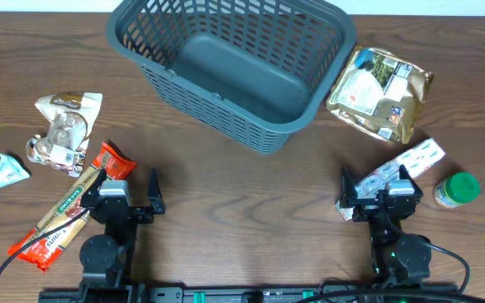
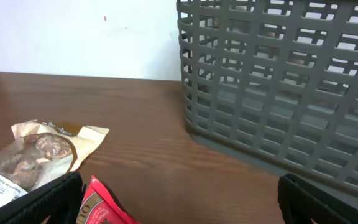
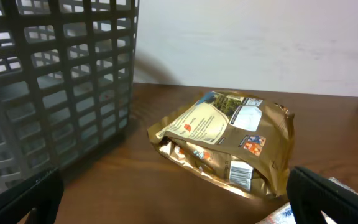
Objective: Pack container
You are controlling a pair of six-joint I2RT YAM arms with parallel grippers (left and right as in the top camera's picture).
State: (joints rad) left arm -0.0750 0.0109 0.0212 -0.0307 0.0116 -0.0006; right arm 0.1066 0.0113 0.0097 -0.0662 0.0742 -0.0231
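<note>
Not started: container (image 1: 217,109) sits empty on the table, gold bag (image 1: 380,93) just right of it, snack packets (image 1: 66,126) left of it, left gripper (image 1: 123,192) and right gripper (image 1: 375,189) in front of it, both spread apart, holding nothing

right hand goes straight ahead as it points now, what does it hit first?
Probably the gold snack bag, lying ahead of the open right hand; the basket stands off to its left. Depth unclear.

Container (image 1: 226,109) far centre on table (image 1: 242,194), snack packet (image 1: 64,126) well left, pouch (image 1: 381,91) just right, jar (image 1: 456,189) before pouch.
</note>
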